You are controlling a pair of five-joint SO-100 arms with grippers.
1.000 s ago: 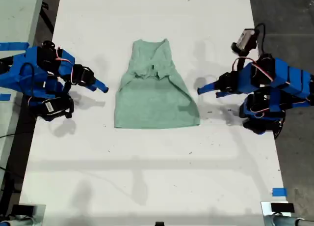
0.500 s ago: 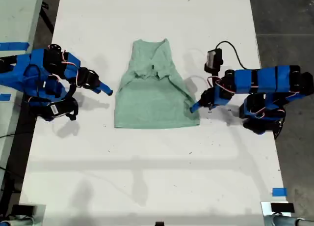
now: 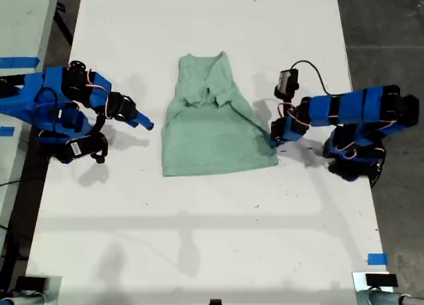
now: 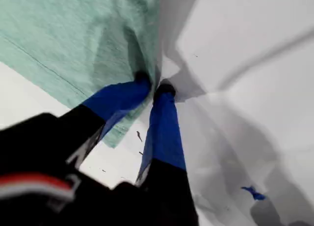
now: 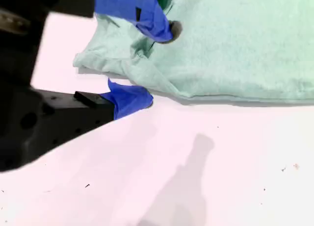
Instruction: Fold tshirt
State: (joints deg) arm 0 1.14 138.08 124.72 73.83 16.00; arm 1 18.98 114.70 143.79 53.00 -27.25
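Observation:
The pale mint-green tshirt (image 3: pixel 212 129) lies flat mid-table with its sleeves folded inward and its neck toward the far end. From the exterior view's right, my first gripper (image 3: pixel 273 138) reaches the garment's side edge near the hem. The first wrist view shows this first gripper (image 4: pixel 154 86) shut, pinching the tshirt (image 4: pixel 64 34) at its edge. My second gripper (image 3: pixel 147 124) hovers just off the opposite side, on the exterior view's left. It does not touch the cloth. Seen from its own wrist camera, my second gripper (image 5: pixel 157 64) is open, with the tshirt (image 5: pixel 235 49) ahead of it.
The white table (image 3: pixel 199 239) runs well past the shirt toward the near end. A strip of blue tape (image 3: pixel 376 258) sits near the exterior view's lower right corner. A second surface with blue tape (image 3: pixel 20 61) adjoins on that view's left. Dark floor lies beyond both long edges.
My first gripper swung in from beside the shirt to its side edge and shut on it; the lower part shifted slightly toward the exterior view's right. My second gripper edged a little closer.

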